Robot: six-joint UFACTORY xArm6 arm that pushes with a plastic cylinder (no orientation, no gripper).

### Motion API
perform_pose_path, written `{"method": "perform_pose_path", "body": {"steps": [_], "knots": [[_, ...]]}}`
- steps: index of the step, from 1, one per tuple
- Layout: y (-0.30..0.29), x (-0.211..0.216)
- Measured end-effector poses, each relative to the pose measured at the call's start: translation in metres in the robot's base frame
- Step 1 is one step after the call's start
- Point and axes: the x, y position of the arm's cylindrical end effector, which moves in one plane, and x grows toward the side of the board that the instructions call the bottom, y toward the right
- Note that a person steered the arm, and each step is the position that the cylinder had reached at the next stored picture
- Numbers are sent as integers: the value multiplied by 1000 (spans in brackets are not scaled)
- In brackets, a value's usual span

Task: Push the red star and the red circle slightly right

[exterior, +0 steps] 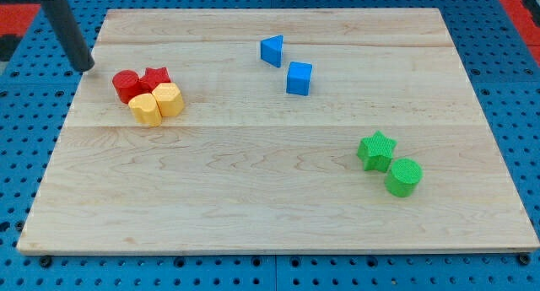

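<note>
From where I sit, the push looks not yet begun: my tip (85, 68) rests at the view's left edge of the wooden board (253, 215), just off the board's upper-left corner, near the red circle (126, 85) but apart from it. I have no jaws to speak of, only a smooth dark rod that holds nothing. The red circle and the red star (156, 78) sit side by side, touching, with two yellow blocks (157, 105) pressed against their lower side, so the reds may drag the yellows along. Both reds remain to be moved right. Further right are a blue wedge-like block (272, 51) and a blue cube (299, 78), then a green star (376, 150) touching a green cylinder (403, 176). The blocks look like matte plastic; the board is pale grained planks.
</note>
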Motion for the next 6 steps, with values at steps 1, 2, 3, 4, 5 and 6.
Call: {"method": "perform_pose_path", "body": {"steps": [1,2,3,4,5,6], "knots": [[0,29],[8,30],[36,30],[59,30],[81,30],[95,30]]}}
